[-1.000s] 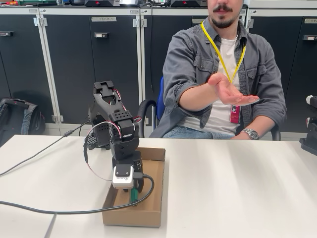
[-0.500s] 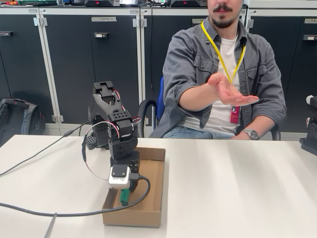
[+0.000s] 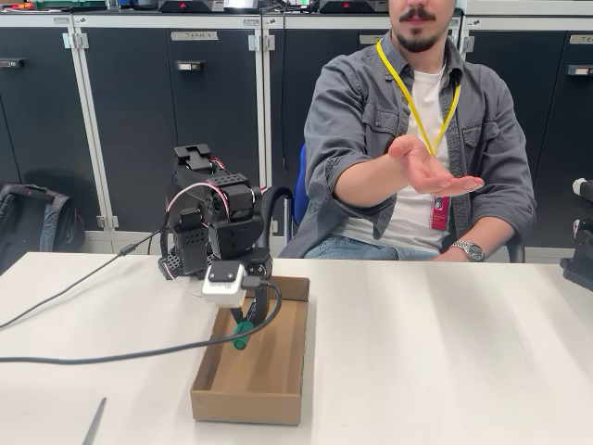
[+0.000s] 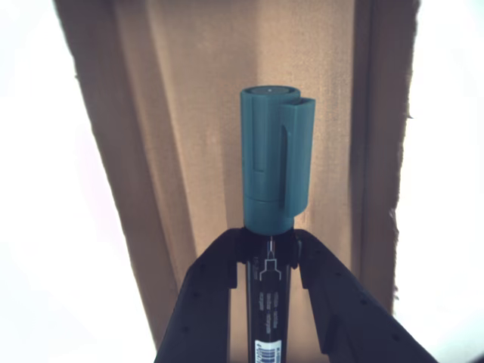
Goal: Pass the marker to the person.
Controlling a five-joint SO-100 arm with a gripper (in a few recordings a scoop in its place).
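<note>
Above the far end of an open cardboard box [image 3: 278,389] that sits near the far edge of the white surface [image 3: 445,352], the black arm [image 3: 208,218] holds the marker [image 3: 242,336] clear of the box floor, its green cap pointing down and toward the camera in the fixed view. From the wrist view the jaws [image 4: 270,253] are clamped on the marker [image 4: 276,170] just behind the cap, one black finger [image 4: 204,302] pressing each side of the black barrel, whose white label print runs between them; the brown box floor [image 4: 189,113] lies below, with the bright surface on either side. A white camera module [image 3: 223,284] rides on the wrist, and a black cable [image 3: 102,353] loops from it across the left part of the surface. Behind the far edge sits the person [image 3: 417,139] in a grey overshirt with a yellow lanyard, one hand [image 3: 431,171] raised palm-up, well apart from the marker, the other forearm resting at the far edge with a wristwatch [image 3: 470,249]. Near the front left corner lies a thin grey stick [image 3: 94,425].
</note>
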